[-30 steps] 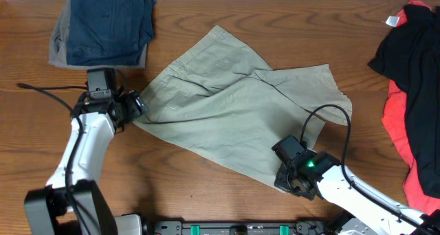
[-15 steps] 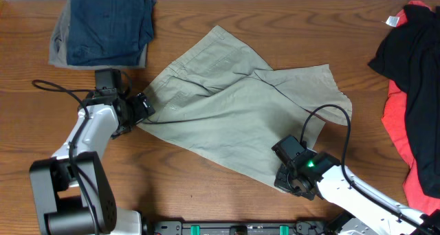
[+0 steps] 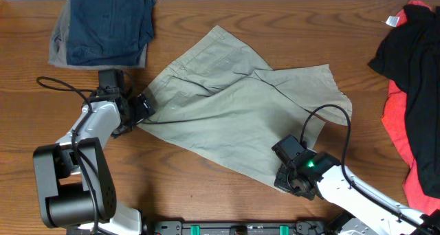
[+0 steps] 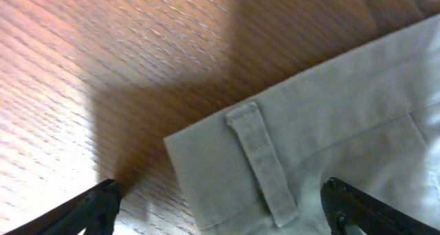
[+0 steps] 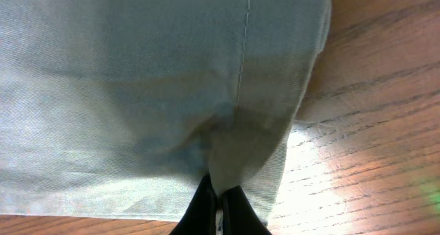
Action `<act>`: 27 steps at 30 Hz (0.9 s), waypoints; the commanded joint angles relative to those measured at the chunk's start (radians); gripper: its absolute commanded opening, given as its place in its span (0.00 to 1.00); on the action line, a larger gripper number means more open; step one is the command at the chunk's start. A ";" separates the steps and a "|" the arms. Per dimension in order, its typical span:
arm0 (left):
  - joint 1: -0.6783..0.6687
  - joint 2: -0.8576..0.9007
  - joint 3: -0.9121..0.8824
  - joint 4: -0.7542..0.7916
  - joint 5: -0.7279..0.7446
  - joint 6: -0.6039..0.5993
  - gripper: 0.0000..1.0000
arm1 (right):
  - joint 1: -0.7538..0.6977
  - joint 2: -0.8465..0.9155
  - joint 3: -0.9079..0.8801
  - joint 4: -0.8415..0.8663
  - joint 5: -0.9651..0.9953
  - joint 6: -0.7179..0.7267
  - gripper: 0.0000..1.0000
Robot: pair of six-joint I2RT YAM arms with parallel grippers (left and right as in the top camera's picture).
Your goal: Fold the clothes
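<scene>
The khaki shorts [image 3: 234, 118] lie spread and rumpled in the middle of the wooden table. My left gripper [image 3: 141, 110] is open at the waistband's left corner; in the left wrist view its fingers [image 4: 220, 209] straddle the corner and a belt loop [image 4: 261, 163]. My right gripper [image 3: 287, 173] is shut on the hem at the shorts' lower right corner; in the right wrist view the fingers [image 5: 220, 206] pinch a fold of khaki cloth [image 5: 172, 77].
A folded navy and grey stack [image 3: 103, 25] sits at the back left. Black and coral-red garments [image 3: 412, 91] lie along the right edge. Cables trail from both arms over the table.
My left gripper has moved right and a little down, onto the waistband corner. The right gripper and the shorts have stayed put.
</scene>
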 commanded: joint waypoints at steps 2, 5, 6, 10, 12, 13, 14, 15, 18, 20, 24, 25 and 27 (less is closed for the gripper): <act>0.002 0.016 0.014 0.002 -0.035 -0.006 0.78 | 0.005 0.005 -0.003 0.003 0.013 -0.008 0.01; 0.002 0.016 0.014 0.000 -0.035 -0.007 0.60 | 0.005 0.005 -0.003 0.003 0.010 -0.008 0.01; 0.002 0.016 0.014 -0.003 -0.034 -0.017 0.57 | 0.005 0.005 -0.003 0.003 0.008 -0.008 0.01; 0.002 0.016 0.008 -0.015 -0.031 -0.047 0.27 | 0.005 0.005 -0.003 0.003 -0.002 -0.008 0.01; 0.002 0.016 0.007 -0.026 -0.031 -0.047 0.11 | 0.005 0.005 -0.003 0.003 -0.002 -0.008 0.01; 0.002 0.016 0.007 -0.031 -0.031 -0.046 0.06 | 0.005 0.005 -0.003 0.003 -0.002 -0.008 0.01; 0.002 0.015 0.007 -0.035 -0.031 -0.046 0.06 | 0.005 0.005 -0.003 0.003 -0.002 -0.008 0.01; 0.002 0.015 0.007 -0.042 -0.031 -0.046 0.06 | 0.005 0.005 -0.003 0.003 -0.002 -0.008 0.01; 0.002 0.005 0.010 -0.072 -0.031 -0.046 0.06 | 0.005 0.004 0.003 -0.009 -0.002 -0.008 0.01; 0.002 -0.018 0.010 -0.094 -0.031 -0.046 0.06 | -0.003 0.003 0.010 -0.020 -0.002 -0.008 0.01; 0.002 -0.126 0.011 -0.138 -0.031 -0.046 0.06 | -0.040 -0.012 0.045 -0.062 -0.002 -0.026 0.01; 0.002 -0.164 0.011 -0.149 -0.031 -0.047 0.06 | -0.051 -0.018 0.059 -0.073 -0.001 -0.044 0.01; 0.002 -0.260 0.011 -0.175 -0.027 -0.047 0.06 | -0.082 -0.035 0.103 -0.112 0.003 -0.095 0.01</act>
